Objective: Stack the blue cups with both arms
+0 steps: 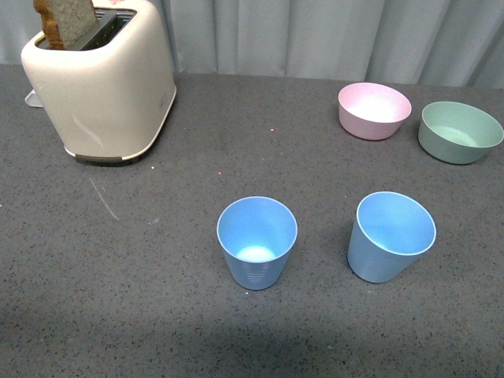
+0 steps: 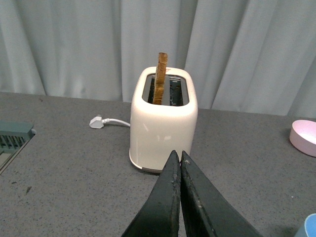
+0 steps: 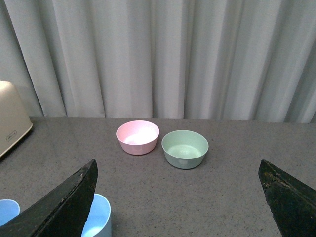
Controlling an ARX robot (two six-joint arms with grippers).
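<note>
Two light blue cups stand upright and apart on the grey table in the front view, one [image 1: 257,240] near the middle and one [image 1: 390,235] to its right. Neither arm shows in the front view. My left gripper [image 2: 177,157] is shut and empty, its jaws pressed together and pointing at the toaster; a sliver of a blue cup [image 2: 308,228] shows at that view's edge. My right gripper [image 3: 177,168] is open wide and empty. A blue cup [image 3: 98,217] sits beside one of its fingers, and the rim of the other cup [image 3: 7,211] shows further off.
A cream toaster [image 1: 102,79] with a slice of toast [image 1: 67,20] stands at the back left, its white plug [image 2: 97,121] lying on the table. A pink bowl [image 1: 374,109] and a green bowl [image 1: 459,131] sit at the back right. Grey curtains hang behind the table.
</note>
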